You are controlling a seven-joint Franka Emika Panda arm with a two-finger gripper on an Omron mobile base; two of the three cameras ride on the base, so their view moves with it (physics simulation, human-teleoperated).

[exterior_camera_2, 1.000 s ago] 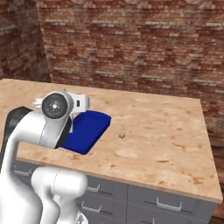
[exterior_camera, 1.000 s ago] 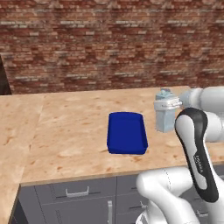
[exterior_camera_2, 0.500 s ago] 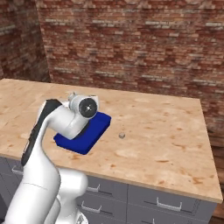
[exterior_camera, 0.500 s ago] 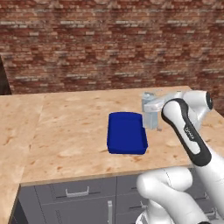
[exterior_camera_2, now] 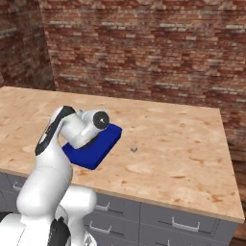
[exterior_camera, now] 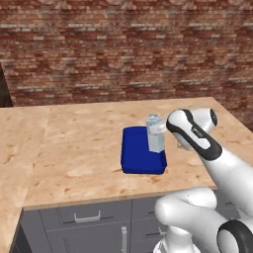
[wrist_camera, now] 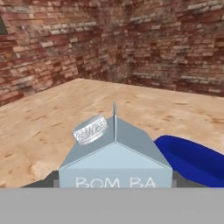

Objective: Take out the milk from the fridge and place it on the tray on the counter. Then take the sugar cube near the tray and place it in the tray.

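At the bottom of the hand view, the gripper (wrist_camera: 114, 186) is clamped on the milk (wrist_camera: 115, 162), a dark finger at each side of its upper part, keeping the carton upright for setting down. In the left base view's centre, the milk (exterior_camera: 156, 133) stands over the tray's (exterior_camera: 136, 158) right part on the counter (exterior_camera: 74, 148). Farther right in the right base view, the sugar cube (exterior_camera_2: 134, 149) lies near the tray (exterior_camera_2: 103, 144), not yet moved.
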